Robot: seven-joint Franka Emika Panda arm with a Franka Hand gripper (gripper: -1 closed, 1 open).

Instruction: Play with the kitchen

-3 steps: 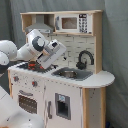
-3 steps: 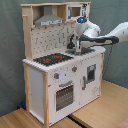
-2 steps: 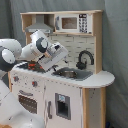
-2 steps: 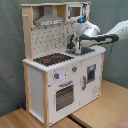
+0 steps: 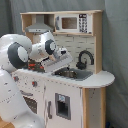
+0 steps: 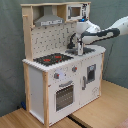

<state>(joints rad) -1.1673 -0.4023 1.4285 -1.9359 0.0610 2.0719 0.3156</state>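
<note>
Your end effector (image 6: pixel 80 48) has dropped toward the sink of the tall white and light-wood toy kitchen (image 6: pixel 60 70), standing on the wooden tabletop; finger opening unclear, so sink play looks next.

White rounded arm (image 5: pixel 20 55) segments with dark joints.
</note>
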